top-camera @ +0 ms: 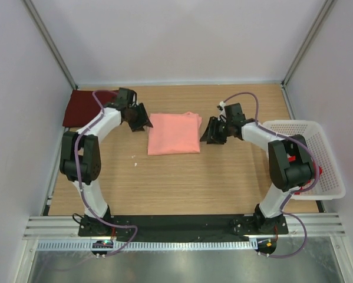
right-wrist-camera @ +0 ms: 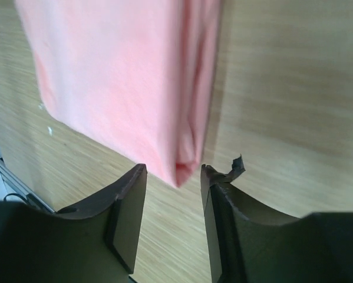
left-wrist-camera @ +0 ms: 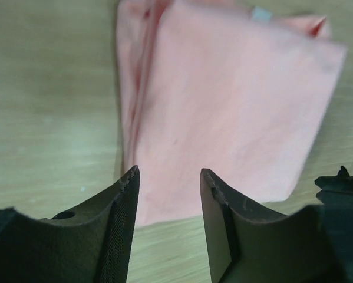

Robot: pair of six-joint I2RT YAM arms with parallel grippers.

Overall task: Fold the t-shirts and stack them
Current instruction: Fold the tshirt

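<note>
A salmon-pink t-shirt [top-camera: 174,133] lies folded into a rectangle at the middle of the table. It also shows in the left wrist view [left-wrist-camera: 223,106] and in the right wrist view [right-wrist-camera: 123,76]. My left gripper [top-camera: 142,121] is open and empty just left of the shirt's far left corner, above the wood. My right gripper [top-camera: 209,132] is open and empty just right of the shirt's right edge. A dark maroon t-shirt [top-camera: 85,107] lies at the far left of the table, partly behind my left arm. A bit of red cloth [top-camera: 292,158] shows in the basket behind my right arm.
A white perforated plastic basket [top-camera: 326,154] stands at the right edge of the table. Grey walls close the table on three sides. A small white speck [top-camera: 135,157] lies on the wood left of the pink shirt.
</note>
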